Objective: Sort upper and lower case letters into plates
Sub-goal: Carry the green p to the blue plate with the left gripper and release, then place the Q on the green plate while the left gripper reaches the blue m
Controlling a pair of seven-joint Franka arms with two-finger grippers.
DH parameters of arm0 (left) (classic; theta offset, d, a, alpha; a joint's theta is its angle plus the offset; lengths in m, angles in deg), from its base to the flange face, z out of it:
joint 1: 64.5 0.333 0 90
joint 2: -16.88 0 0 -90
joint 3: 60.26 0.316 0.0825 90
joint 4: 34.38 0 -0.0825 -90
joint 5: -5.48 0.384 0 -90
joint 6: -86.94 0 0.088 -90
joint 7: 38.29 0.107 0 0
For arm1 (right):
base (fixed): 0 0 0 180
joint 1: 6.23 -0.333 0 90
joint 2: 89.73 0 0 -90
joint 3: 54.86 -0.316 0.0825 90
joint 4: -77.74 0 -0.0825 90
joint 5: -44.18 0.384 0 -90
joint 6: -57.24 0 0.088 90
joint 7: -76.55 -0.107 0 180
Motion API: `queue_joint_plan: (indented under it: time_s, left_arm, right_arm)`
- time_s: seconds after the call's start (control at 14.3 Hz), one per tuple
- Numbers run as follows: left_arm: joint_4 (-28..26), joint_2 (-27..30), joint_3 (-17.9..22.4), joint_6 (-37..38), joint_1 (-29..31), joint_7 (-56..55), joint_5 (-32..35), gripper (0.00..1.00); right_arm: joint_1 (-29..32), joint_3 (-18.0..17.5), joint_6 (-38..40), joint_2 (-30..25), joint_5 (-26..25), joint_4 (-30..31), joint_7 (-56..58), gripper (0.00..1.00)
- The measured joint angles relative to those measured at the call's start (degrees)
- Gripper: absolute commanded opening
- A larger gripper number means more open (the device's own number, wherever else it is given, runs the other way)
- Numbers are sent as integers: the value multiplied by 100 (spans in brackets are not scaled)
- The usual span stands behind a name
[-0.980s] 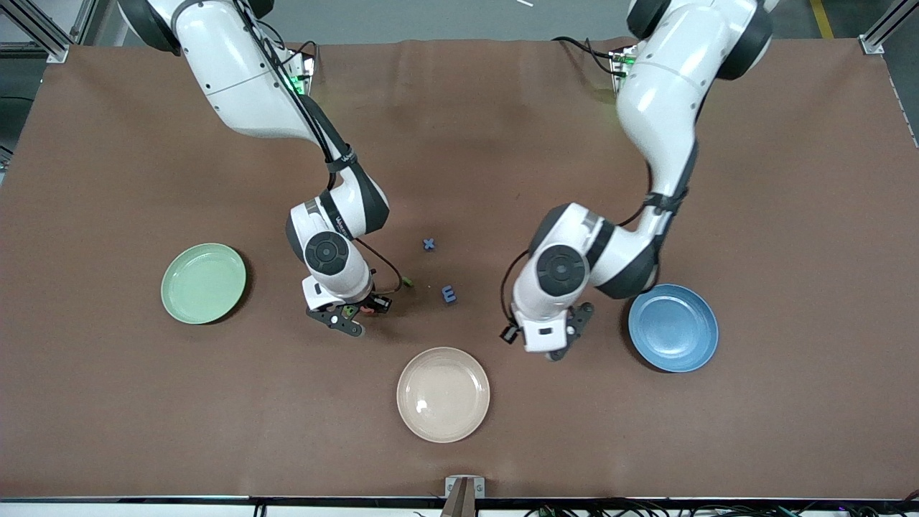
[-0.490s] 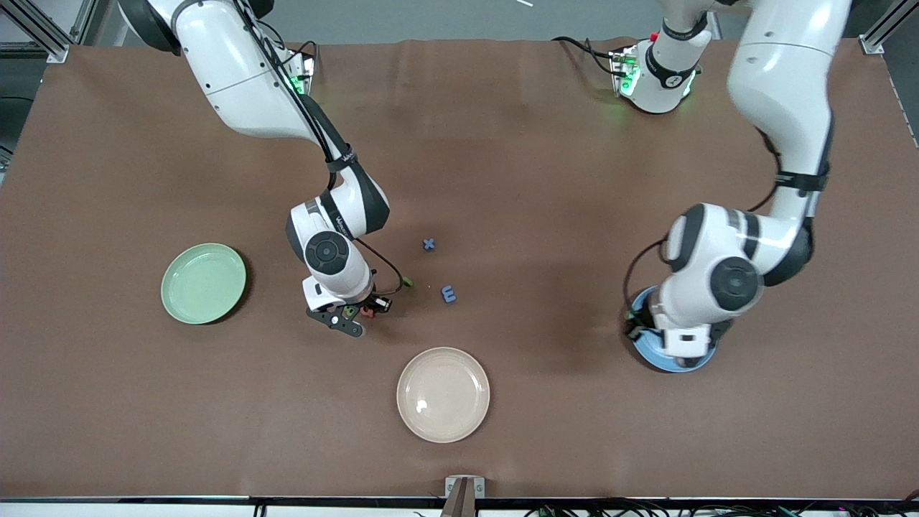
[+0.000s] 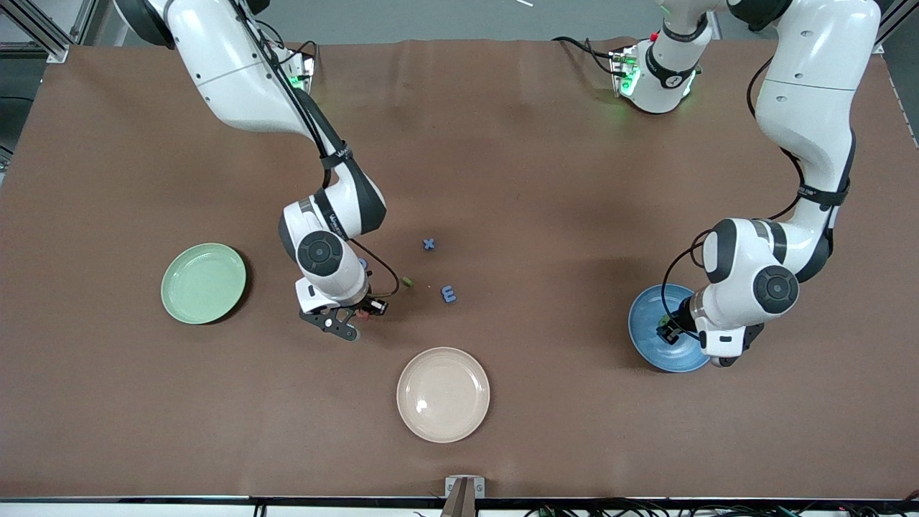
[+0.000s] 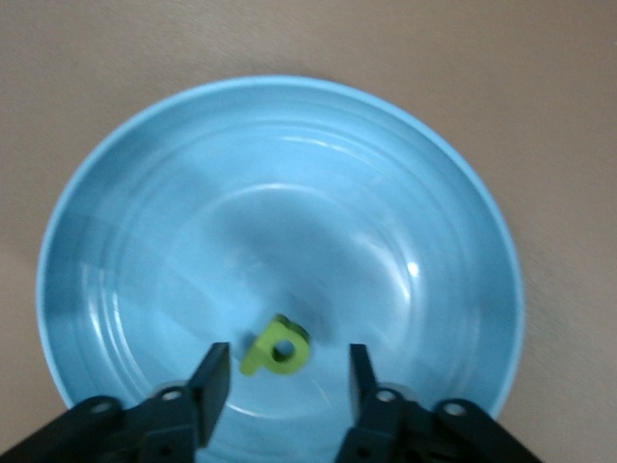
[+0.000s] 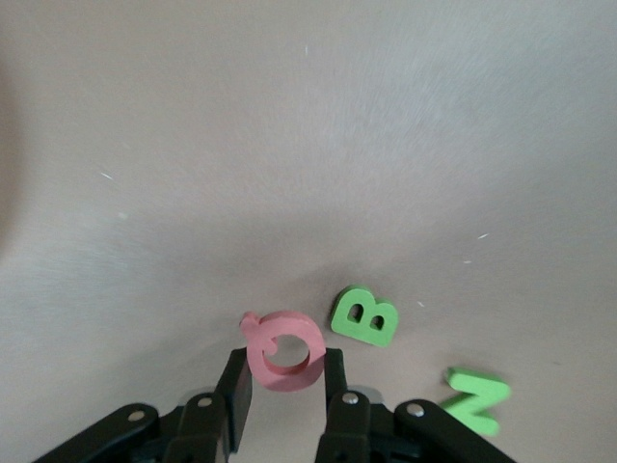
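Brown bench [image 3: 502, 143]: left tool [image 4: 285, 386] has swung from bench middle to over blue plate [image 3: 650, 341] near left arm's end, fingers now apart, green p [image 4: 277, 346] dropped in plate. Right tool [image 5: 284, 391] clamps pink letter [image 5: 285, 351] mid-bench; green plate [image 3: 204, 283] awaits.

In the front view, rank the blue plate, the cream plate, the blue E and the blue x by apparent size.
1. Cream plate and blue plate: they look alike in size, and the left arm hides part of the blue one, so no ranking between them.
2. Blue E.
3. Blue x, slightly smaller.
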Motion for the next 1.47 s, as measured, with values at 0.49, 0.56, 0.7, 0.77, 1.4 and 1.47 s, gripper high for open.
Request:
queue_joint_plan:
  time_s: [0.49, 0.56, 0.7, 0.77, 1.4, 1.47]
  left_arm:
    - [205, 580, -81, 499, -1360, -624, 0, 95]
    - [251, 554, -79, 504, -1641, -820, 0, 93]
    - [464, 355, -72, 503, -2108, -1209, 0, 88]
    - [654, 187, -71, 498, -2299, -1399, 0, 88]
    - [2741, -1574, -37, 213, -3481, -2974, 0, 74]
    - [2865, -1670, -36, 176, -3571, -3109, 0, 72]
  right_arm:
    - [1378, 80, 1200, -1817, 2, 919, 2892, 17]
    - [1623, 85, 1177, -2020, 2, 1230, 3332, 17]
    - [2102, 91, 987, -2286, 1, 1787, 4265, 17]
    - [2337, 92, 822, -2341, 1, 2017, 4756, 17]
    - [3395, 85, -660, -2189, 2, 3299, 6312, 17]
    - [3446, 83, -770, -2134, 2, 3351, 6407, 18]
